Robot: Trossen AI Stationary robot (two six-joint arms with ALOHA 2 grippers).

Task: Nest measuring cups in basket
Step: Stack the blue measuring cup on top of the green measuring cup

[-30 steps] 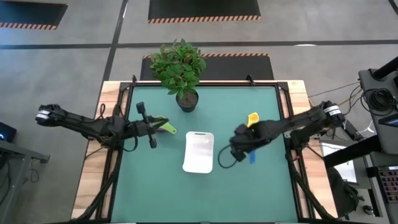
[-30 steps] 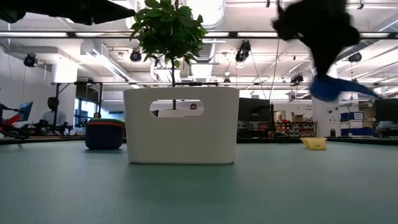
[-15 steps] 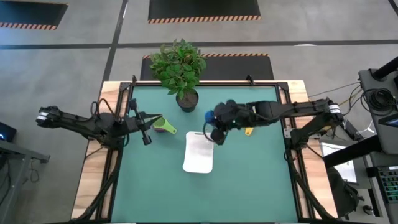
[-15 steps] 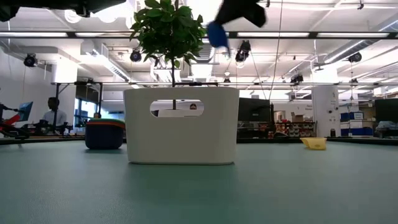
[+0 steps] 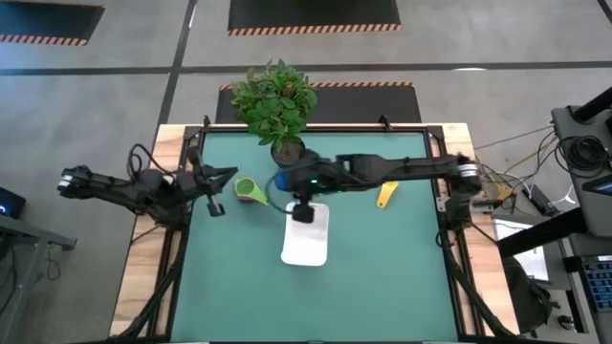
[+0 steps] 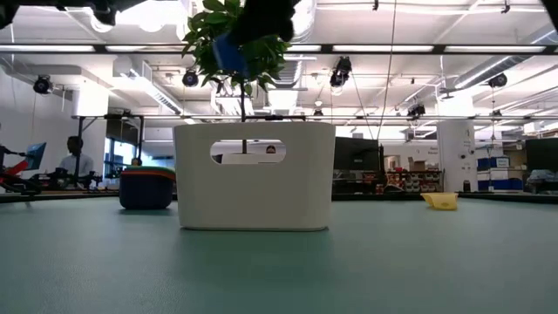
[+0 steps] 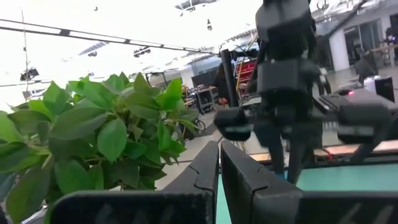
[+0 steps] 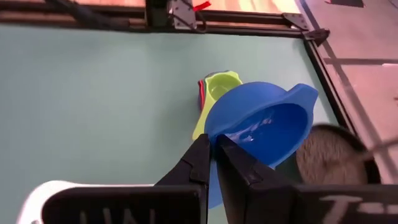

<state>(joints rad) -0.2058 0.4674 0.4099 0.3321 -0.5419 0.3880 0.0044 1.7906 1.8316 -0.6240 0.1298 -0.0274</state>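
Observation:
My right gripper (image 5: 290, 183) hangs over the table just beyond the basket's far left corner, beside the plant pot (image 5: 287, 151), shut on the blue measuring cup (image 8: 264, 124). In the low view the blue cup (image 6: 229, 52) is high above the white basket (image 6: 253, 174). The basket (image 5: 308, 237) rests flat mid-table. A green cup (image 5: 251, 191) sits on a red one (image 8: 201, 93) left of the basket. The yellow cup (image 5: 385, 194) lies on the table at right. My left gripper (image 5: 216, 184) is shut, left of the green cup. A dark blue cup is under the red one. My right gripper pinches the blue cup between its two fingers at the rim side nearest the wrist (image 8: 219, 138); whether a handle lies there is hidden by the fingers (image 8: 239, 165). The cup is lifted clear and tilted, with its hollow facing the wrist camera.
The leafy plant (image 5: 274, 98) in its dark pot stands at the far edge, right beside the right gripper. Black frame rails run along the table's left (image 5: 182, 210) and right (image 5: 442, 205) sides. Bare green table lies near of the basket.
My right gripper carried the blue cup from right of the basket toward the table's left and far side, passing over the basket's far end, and now hangs by the plant pot. My left gripper drew back toward the left edge, away from the green cup.

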